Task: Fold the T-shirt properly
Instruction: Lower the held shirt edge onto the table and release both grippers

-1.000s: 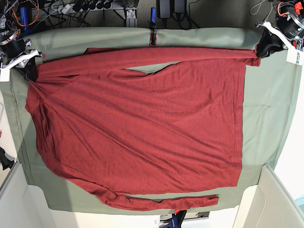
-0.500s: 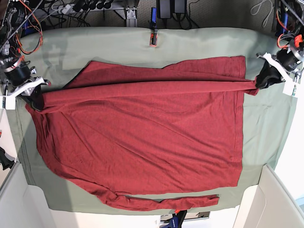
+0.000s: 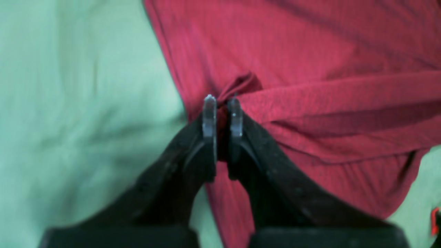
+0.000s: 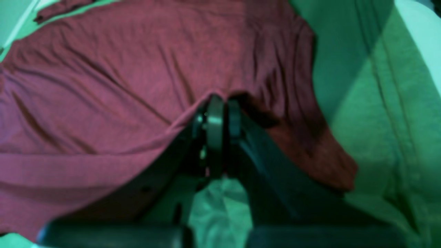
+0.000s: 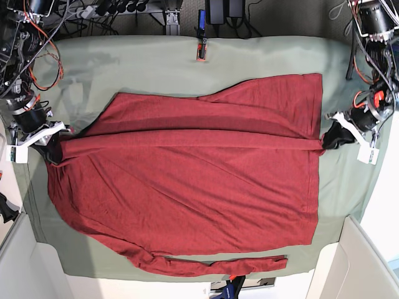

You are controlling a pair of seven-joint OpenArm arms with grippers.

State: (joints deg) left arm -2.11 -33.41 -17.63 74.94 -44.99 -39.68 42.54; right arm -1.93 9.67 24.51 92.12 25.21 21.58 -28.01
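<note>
- Both claws have carried the shirt's far edge nearer, laying the fold lower across the body
- Right gripper (image 5: 55,148) is clenched on the T-shirt (image 5: 187,187), at the base view's left
- T-shirt lies spread over the green table cloth (image 5: 156,62)
- Left gripper (image 5: 325,142) pinches the sleeve's cuff end

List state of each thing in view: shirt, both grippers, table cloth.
T-shirt: spread on the table, far edge lifted and folded partway toward the near side, near sleeve lying flat along the near edge.
left gripper: fingers shut on the T-shirt at the hem-side end of the fold.
right gripper: fingers shut on the T-shirt at the shoulder-side end.
table cloth: flat, lightly wrinkled, under the T-shirt.
</note>
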